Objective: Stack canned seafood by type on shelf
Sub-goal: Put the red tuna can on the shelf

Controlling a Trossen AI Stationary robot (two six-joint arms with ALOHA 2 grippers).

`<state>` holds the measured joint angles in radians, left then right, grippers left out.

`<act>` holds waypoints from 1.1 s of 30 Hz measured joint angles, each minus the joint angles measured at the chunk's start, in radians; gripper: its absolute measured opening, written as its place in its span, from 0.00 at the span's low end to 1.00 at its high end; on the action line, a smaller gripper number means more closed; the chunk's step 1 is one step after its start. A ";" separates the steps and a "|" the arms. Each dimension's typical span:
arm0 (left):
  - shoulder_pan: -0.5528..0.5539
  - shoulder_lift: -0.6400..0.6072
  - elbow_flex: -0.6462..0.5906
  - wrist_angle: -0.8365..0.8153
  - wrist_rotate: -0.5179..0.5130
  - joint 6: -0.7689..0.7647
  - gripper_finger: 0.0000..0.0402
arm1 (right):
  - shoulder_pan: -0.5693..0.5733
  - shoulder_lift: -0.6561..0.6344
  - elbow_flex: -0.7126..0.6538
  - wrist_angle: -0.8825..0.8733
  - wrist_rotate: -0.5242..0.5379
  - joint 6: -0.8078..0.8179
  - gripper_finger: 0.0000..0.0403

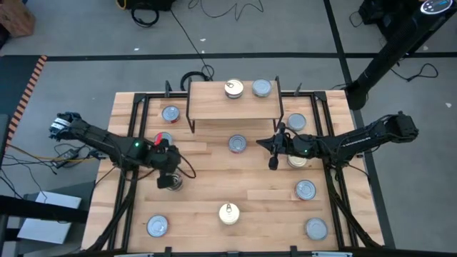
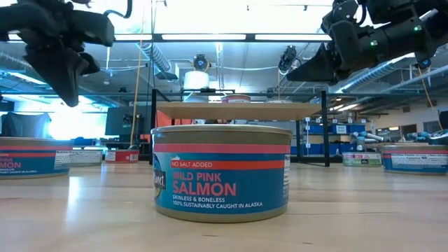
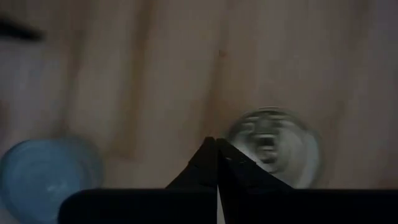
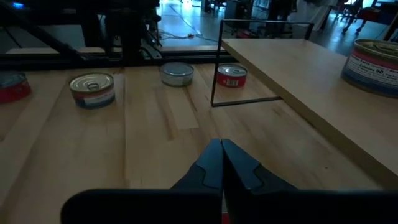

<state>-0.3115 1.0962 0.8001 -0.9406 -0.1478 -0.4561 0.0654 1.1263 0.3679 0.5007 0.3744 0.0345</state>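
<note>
The light-wood shelf (image 1: 232, 103) stands at the far middle of the table, with a gold-topped tin (image 1: 233, 88) and a silver-topped tin (image 1: 261, 88) on it. Several more tins stand about the table, among them a blue-green salmon tin (image 2: 222, 171) near the front and a silver-topped one (image 1: 237, 143) before the shelf. My left gripper (image 1: 168, 173) is shut and empty, pointing down, high above a silver-topped tin (image 3: 273, 146). My right gripper (image 1: 273, 155) is shut and empty, raised to the right of the shelf's front, pointing toward the table's left.
Tins stand at the left (image 1: 170, 113), front left (image 1: 157, 226), front middle (image 1: 228, 213) and along the right side (image 1: 305, 189), (image 1: 315, 228), (image 1: 295, 122). A gold-topped tin (image 1: 296, 160) lies under my right arm. Black frame rails (image 1: 132, 121) run along the table's sides.
</note>
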 joint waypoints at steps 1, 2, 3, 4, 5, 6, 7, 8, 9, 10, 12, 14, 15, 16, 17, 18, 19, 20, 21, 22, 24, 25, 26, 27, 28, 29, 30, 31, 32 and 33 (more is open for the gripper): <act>-0.004 0.002 0.000 0.030 0.044 0.036 0.00 | 0.000 0.000 0.000 -0.001 0.000 0.000 0.02; -0.012 0.003 0.000 0.058 0.089 0.066 0.00 | 0.000 0.000 0.000 -0.001 0.000 0.000 0.02; -0.023 0.003 0.000 0.085 0.125 0.092 0.00 | 0.000 0.000 0.000 -0.002 -0.001 0.000 0.02; -0.036 0.003 0.000 0.116 0.163 0.117 0.00 | 0.000 0.000 0.000 -0.002 -0.001 0.000 0.02; -0.049 0.003 0.000 0.147 0.196 0.143 0.00 | 0.000 0.000 0.000 -0.003 -0.001 0.000 0.02; -0.066 0.003 0.000 0.174 0.225 0.165 0.00 | 0.000 0.000 0.000 -0.004 -0.001 0.000 0.02; -0.084 0.003 0.000 0.194 0.246 0.176 0.00 | 0.000 0.000 0.000 -0.004 -0.001 -0.001 0.02; -0.102 0.003 0.000 0.213 0.257 0.181 0.01 | 0.000 0.000 0.000 -0.007 -0.001 0.000 0.02; -0.120 0.004 0.000 0.231 0.263 0.183 0.01 | 0.000 0.000 0.000 -0.011 -0.001 0.000 0.02; -0.138 0.008 0.000 0.245 0.268 0.182 0.01 | 0.000 0.000 0.000 -0.012 -0.001 0.000 0.02; -0.177 0.021 0.000 0.260 0.273 0.153 0.02 | 0.000 0.000 0.000 -0.012 -0.001 0.000 0.02; -0.218 0.043 0.000 0.268 0.274 0.105 0.02 | 0.000 0.000 0.000 -0.013 -0.001 0.000 0.02; -0.239 0.057 0.000 0.269 0.274 0.083 0.02 | 0.000 0.000 0.000 -0.013 -0.001 0.000 0.02; -0.260 0.073 0.000 0.269 0.274 0.063 0.03 | 0.000 0.000 0.000 -0.013 -0.001 0.000 0.02; -0.280 0.091 0.000 0.270 0.274 0.046 0.03 | 0.000 0.000 0.000 -0.013 -0.001 0.000 0.02; -0.297 0.110 0.000 0.270 0.274 0.025 0.03 | 0.000 0.000 0.000 -0.014 -0.001 0.000 0.02; -0.314 0.128 0.000 0.271 0.274 0.004 0.03 | 0.000 0.000 0.000 -0.014 -0.001 0.000 0.02; -0.330 0.146 0.000 0.271 0.279 -0.010 0.03 | 0.000 0.000 0.000 -0.014 -0.001 0.000 0.02; -0.345 0.164 0.000 0.272 0.293 -0.023 0.03 | 0.000 0.000 0.000 -0.016 -0.001 0.000 0.02; -0.358 0.181 0.000 0.272 0.304 -0.029 0.04 | 0.000 0.000 0.000 -0.016 -0.001 0.000 0.02; -0.378 0.211 0.000 0.277 0.327 -0.044 0.06 | 0.000 0.000 0.000 -0.017 -0.001 0.000 0.02; -0.385 0.224 0.000 0.285 0.332 -0.046 0.07 | 0.000 0.000 0.000 -0.017 -0.001 0.000 0.02; -0.391 0.236 0.000 0.295 0.335 -0.046 0.08 | 0.000 0.000 0.000 -0.018 -0.001 0.000 0.02; -0.396 0.247 0.000 0.303 0.335 -0.046 0.10 | 0.000 0.000 0.000 -0.018 -0.001 0.000 0.02; -0.398 0.256 0.000 0.307 0.335 -0.046 0.11 | 0.000 0.000 0.000 -0.019 -0.001 0.000 0.02; -0.399 0.266 0.000 0.312 0.336 -0.046 0.13 | 0.000 0.000 0.000 -0.022 -0.001 0.000 0.02; -0.399 0.274 0.000 0.322 0.337 -0.049 0.15 | 0.000 0.000 0.000 -0.025 -0.001 0.000 0.02; -0.399 0.282 0.000 0.328 0.341 -0.052 0.17 | 0.000 0.000 0.000 -0.026 -0.001 0.000 0.02; -0.399 0.288 0.000 0.329 0.345 -0.053 0.18 | 0.000 0.000 0.000 -0.027 -0.001 0.000 0.02; -0.398 0.295 0.000 0.328 0.353 -0.056 0.19 | 0.000 0.000 0.000 -0.029 -0.001 0.000 0.02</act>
<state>-0.7097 1.3912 0.8001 -0.6125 0.2050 -0.5121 0.0654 1.1267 0.3679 0.4715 0.3737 0.0347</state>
